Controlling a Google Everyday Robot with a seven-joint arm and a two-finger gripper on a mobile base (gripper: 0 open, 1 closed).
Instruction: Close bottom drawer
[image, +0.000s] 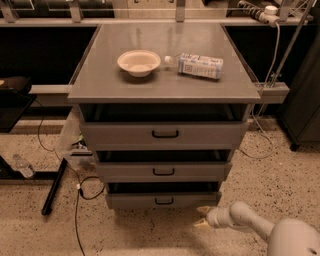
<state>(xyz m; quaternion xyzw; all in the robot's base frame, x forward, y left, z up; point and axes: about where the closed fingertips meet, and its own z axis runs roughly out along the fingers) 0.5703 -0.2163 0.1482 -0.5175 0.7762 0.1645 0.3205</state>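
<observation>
The bottom drawer (162, 200) is the lowest of three grey drawers under a grey cabinet top; its flat front with a small black loop handle (164, 201) stands slightly out, with a dark gap above it. My gripper (202, 217) is low near the floor, just below the drawer's right front corner, its yellowish fingertips pointing left. The white arm (250, 222) runs off to the lower right. The middle drawer (163, 171) and top drawer (164, 133) also stand slightly out.
A cream bowl (139, 63) and a lying water bottle (199, 65) sit on the cabinet top (100, 80). Cables (80, 192), a black bar (54, 186) and a plastic bottle (23, 167) lie on the speckled floor at left. A dark cabinet (302, 110) stands at right.
</observation>
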